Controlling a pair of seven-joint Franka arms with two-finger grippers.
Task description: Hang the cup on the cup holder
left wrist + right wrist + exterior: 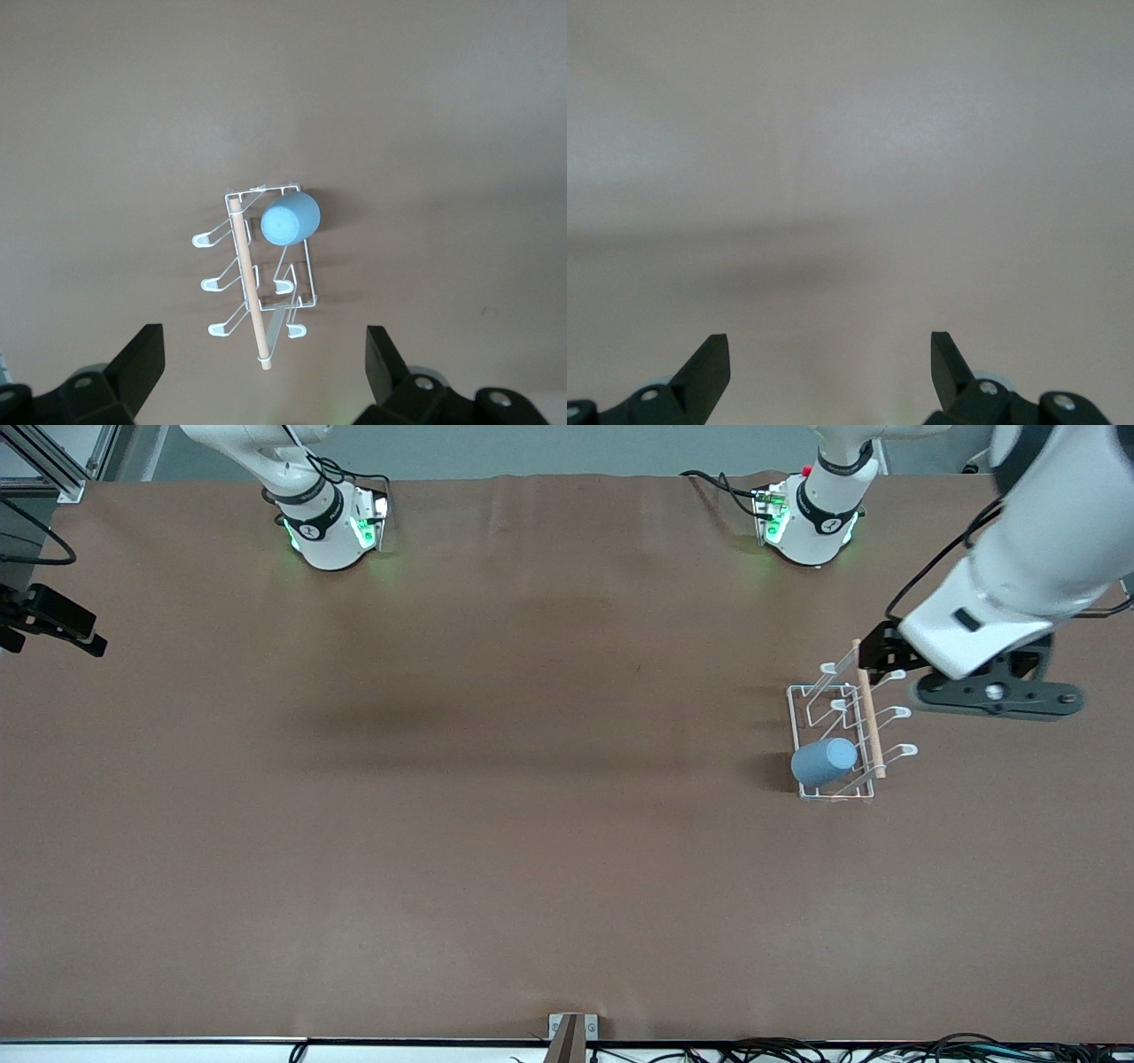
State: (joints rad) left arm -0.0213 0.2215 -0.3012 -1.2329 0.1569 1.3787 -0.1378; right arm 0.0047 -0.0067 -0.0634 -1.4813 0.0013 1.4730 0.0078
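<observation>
Left tool (261, 376) empty, fingers apart, up over the cup holder (837, 731) end farthest from camera; cup (824, 762) already sits on its nearest prong; right tool (828, 372) also apart, waiting.

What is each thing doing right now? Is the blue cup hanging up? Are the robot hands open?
Cup: hung on a prong, tilted.
Cup holder: upright on the table, other prongs bare.
Left hand: open, empty, above the cup holder.
Right hand: open, empty, arm waiting.
</observation>
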